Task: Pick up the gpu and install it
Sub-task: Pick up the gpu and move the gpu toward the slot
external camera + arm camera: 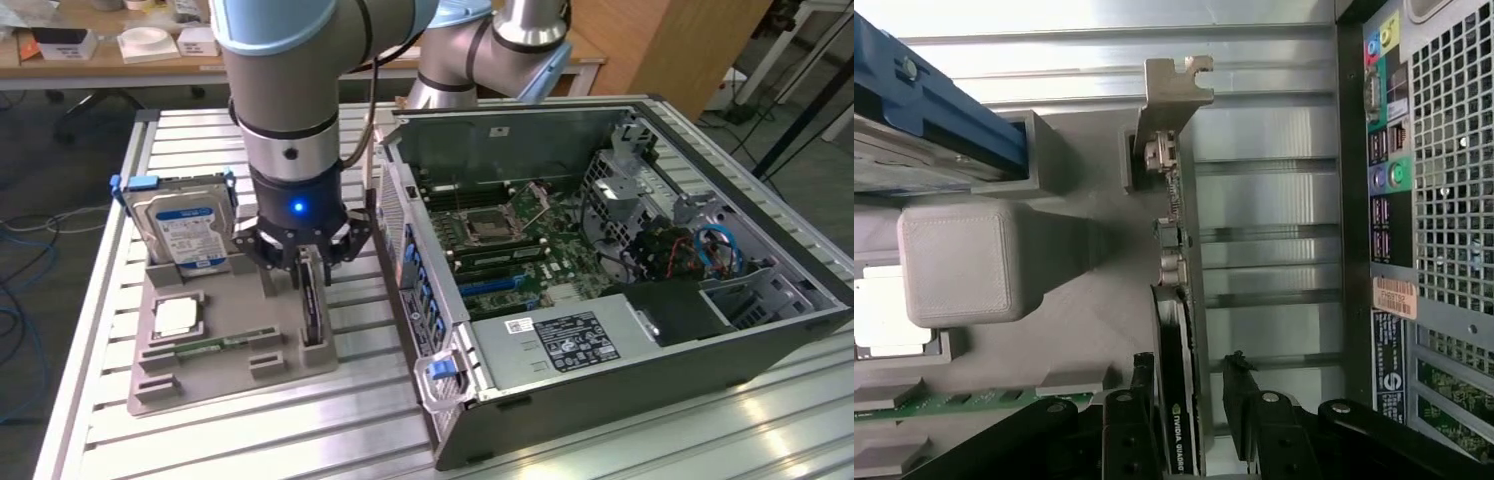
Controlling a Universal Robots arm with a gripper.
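Observation:
The gpu (314, 305) is a thin dark card standing on edge in a slot of the grey holder tray (214, 375). In the wrist view the gpu (1179, 250) runs away from the camera, with its silver bracket (1172, 95) at the far end. My gripper (310, 262) hangs straight down over the card. It is open, and the gripper (1190, 375) has one black finger on each side of the card's near end. A narrow gap shows between the card and the finger (1237, 385) on the computer's side.
The tray also holds an upright hard drive (187, 225), a processor chip (176, 317) and a green memory stick (220, 345). The open computer case (601, 330) lies close beside the tray at the exterior view's right, its motherboard (514, 240) exposed. Everything rests on a slatted metal table (267, 440).

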